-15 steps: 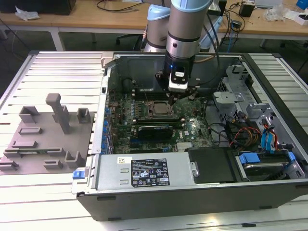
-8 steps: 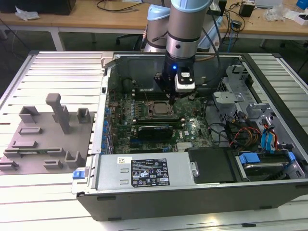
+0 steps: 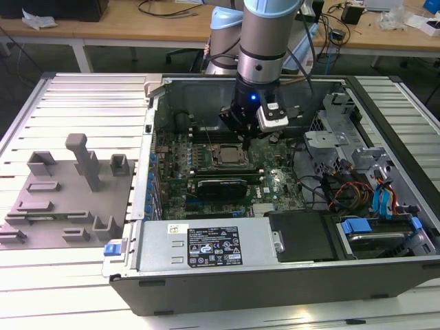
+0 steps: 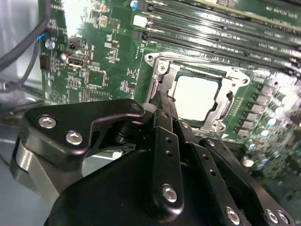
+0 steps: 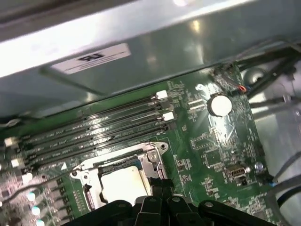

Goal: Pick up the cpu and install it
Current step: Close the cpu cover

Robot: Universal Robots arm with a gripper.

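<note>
The cpu [image 3: 227, 157] is a small square chip with a pale silvery lid. It lies flat inside the metal socket frame [image 3: 214, 146] on the green motherboard [image 3: 275, 180] of the open computer case. Both wrist views show the cpu [image 4: 196, 96] [image 5: 123, 184] seated in the frame, its lid glaring white. My gripper [image 3: 245, 142] hangs just above the socket's edge on the exterior view's right. Its black fingers [image 4: 162, 110] are pressed together beside the chip, with nothing between them. The fingertips [image 5: 161, 182] sit at the socket rim, next to the cpu.
Grey plastic fixture blocks [image 3: 69, 192] stand on the ribbed table at the exterior view's left. Inside the case are a black graphics card [image 3: 220, 185], the power supply [image 3: 206, 244], drive cages and cables [image 3: 357, 185]. Memory slots [image 5: 94, 132] run beside the socket, close to the case wall [image 5: 141, 56].
</note>
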